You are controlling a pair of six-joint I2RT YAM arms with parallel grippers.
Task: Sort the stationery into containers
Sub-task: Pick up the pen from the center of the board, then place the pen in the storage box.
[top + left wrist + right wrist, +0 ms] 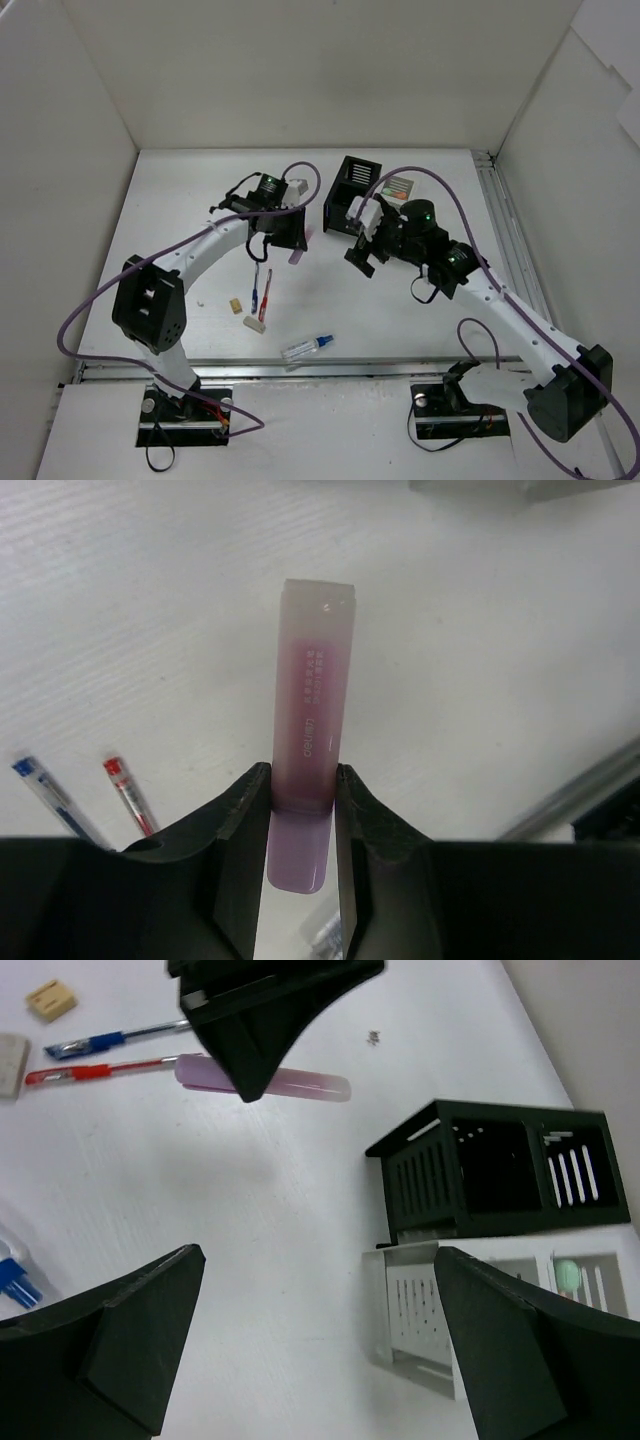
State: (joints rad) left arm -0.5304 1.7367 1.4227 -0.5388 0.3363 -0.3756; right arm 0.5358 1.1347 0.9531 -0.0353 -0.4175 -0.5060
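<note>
Pink marker (pixel 315 680) clamped in left gripper (pixel 302 772), long axis crosswise to jaws; black container (pixel 345 190) rightward, toward far edge of desk (pixel 180 190) (right gripper (pixel 318 1260) wide).

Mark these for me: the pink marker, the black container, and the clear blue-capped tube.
pink marker (pixel 312 700): left wrist view, middle of its barrel.
black container (pixel 422 1182): right wrist view, its slotted side wall.
clear blue-capped tube (pixel 299 351): top external view, its clear body.

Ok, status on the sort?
Left fingers shut on pink marker. Right fingers open, empty, by black box and white box. Blue pen, red pen, tube unsorted. Nothing between marker and boxes.
</note>
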